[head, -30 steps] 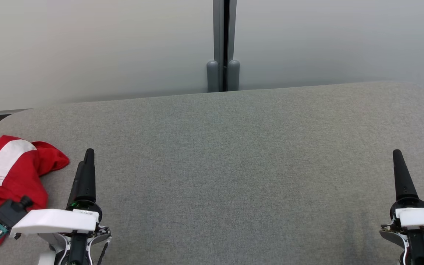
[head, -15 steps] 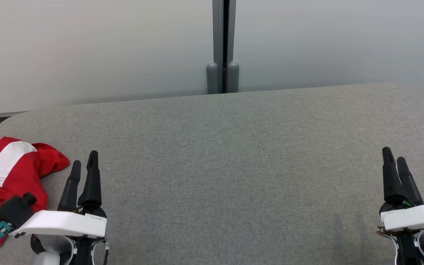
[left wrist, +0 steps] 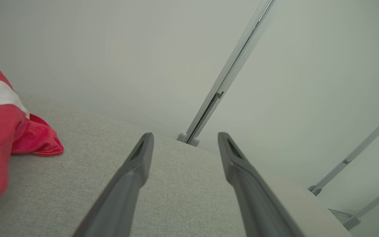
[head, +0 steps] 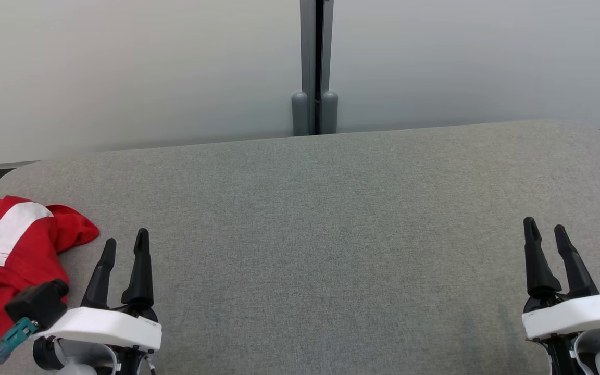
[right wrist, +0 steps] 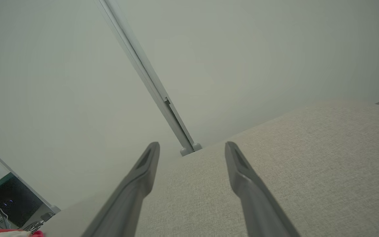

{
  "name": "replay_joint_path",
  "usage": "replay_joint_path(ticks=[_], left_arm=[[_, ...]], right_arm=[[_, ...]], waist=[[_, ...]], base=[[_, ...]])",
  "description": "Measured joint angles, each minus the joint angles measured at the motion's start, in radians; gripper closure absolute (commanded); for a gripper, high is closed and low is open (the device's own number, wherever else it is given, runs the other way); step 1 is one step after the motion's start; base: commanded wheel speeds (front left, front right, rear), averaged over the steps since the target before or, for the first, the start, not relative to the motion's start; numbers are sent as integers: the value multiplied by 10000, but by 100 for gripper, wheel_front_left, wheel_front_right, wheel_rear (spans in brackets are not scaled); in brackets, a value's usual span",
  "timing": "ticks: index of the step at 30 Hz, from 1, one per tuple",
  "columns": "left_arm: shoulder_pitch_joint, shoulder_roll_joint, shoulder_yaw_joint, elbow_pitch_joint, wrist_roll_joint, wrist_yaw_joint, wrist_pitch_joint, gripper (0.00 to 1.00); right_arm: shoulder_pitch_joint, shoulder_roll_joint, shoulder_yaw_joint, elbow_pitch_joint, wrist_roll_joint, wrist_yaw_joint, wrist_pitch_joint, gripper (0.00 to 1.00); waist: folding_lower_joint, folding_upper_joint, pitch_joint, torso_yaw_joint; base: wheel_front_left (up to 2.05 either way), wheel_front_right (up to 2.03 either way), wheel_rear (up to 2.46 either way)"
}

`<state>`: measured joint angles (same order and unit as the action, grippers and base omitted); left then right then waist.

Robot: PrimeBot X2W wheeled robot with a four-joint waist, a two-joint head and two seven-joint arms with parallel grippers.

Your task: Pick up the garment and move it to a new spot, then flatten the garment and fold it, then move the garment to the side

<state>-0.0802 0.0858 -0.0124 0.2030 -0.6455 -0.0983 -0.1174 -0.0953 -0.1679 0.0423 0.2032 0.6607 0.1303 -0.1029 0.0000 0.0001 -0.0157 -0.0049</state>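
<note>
The garment (head: pixel 8 255) is red with a white stripe and lies crumpled at the left end of the grey padded table (head: pixel 321 234). In the left wrist view the garment (left wrist: pixel 2 131) sits at the left edge. My left gripper (head: pixel 125 245) hovers open just right of it, touching nothing; its fingers (left wrist: pixel 133 171) are spread over bare fabric. At the far right of the table my right gripper (head: pixel 545 234) is open and empty, fingers (right wrist: pixel 242 171) apart above the table.
A pale wall with a grey vertical post (head: pixel 315 67) runs behind the table's far edge. The table's corners are rounded. A dark screen and cables (right wrist: pixel 8 204) show at the lower left of the right wrist view.
Both wrists have rolled, so each gripper's two fingers now show side by side instead of overlapping. Both grippers have drawn back slightly toward the near edge. The garment has not moved.
</note>
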Motion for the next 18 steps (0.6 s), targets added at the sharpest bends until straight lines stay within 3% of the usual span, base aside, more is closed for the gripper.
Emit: replay_joint_path(ticks=[18], left_arm=[[180, 61, -357, 786, 2201, 380, -502, 0]], right_arm=[[200, -19, 219, 512, -2094, 0, -207, 0]], waist=[[0, 0, -144, 1]], base=[[0, 0, 0]])
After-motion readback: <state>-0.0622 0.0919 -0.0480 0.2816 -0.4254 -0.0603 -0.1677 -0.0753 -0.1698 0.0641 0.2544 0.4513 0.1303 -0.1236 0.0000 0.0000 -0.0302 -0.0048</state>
